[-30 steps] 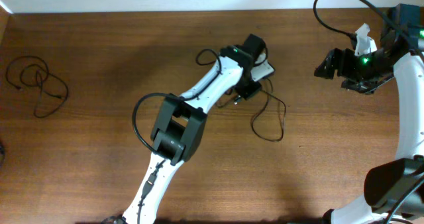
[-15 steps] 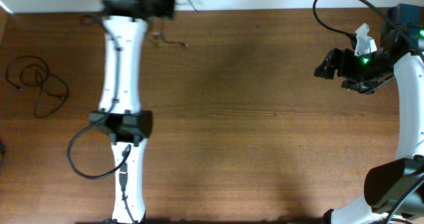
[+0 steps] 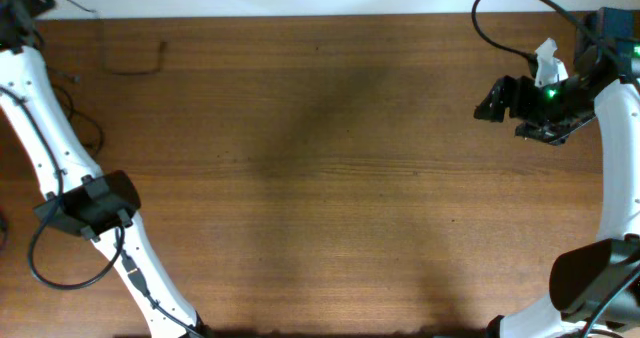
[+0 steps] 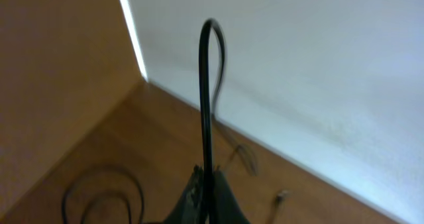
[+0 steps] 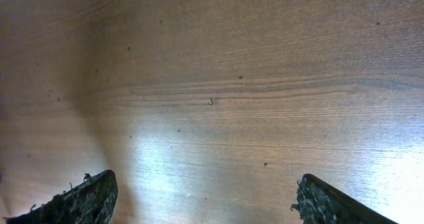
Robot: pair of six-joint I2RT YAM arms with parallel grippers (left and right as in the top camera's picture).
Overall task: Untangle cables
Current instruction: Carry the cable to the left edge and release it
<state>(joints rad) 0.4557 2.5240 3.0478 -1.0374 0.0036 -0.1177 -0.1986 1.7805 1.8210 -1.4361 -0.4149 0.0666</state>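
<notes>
**Left arm at full reach, one cable in its grip.** The left arm [image 3: 45,118] runs from the near edge of the table [image 3: 320,178] up its left side. Its black elbow joint [image 3: 88,203] is bent out over the table's left part. The white forearm carries on to the table's far left corner, by the white wall [image 4: 318,65].

There the left gripper [image 4: 206,187] is pinched tight on a single thin black cable [image 4: 205,98]. The cable rises straight out of the closed fingers and folds over in a narrow hairpin above the table's far edge.

Beneath it, the left wrist view shows loose cable loops [image 4: 99,187] lying on the wood in the table's far left corner. A small plug end [image 4: 281,196] and a thin strand [image 4: 242,154] lie on the table close to the wall. From overhead, part of the loops shows beside the forearm at the table's left edge. A blurred strand [image 3: 135,70] appears near the far edge, and whether it hangs or lies flat cannot be told.

The right arm [image 3: 618,168] rises along the table's right edge and folds inward. Its wrist shows a green light [image 3: 548,91] over the table's far right part. The right gripper [image 3: 490,98] points toward the table's middle, above the wood. In the right wrist view its fingertips [image 5: 89,197] stand wide apart, with only wood grain between them.
</notes>
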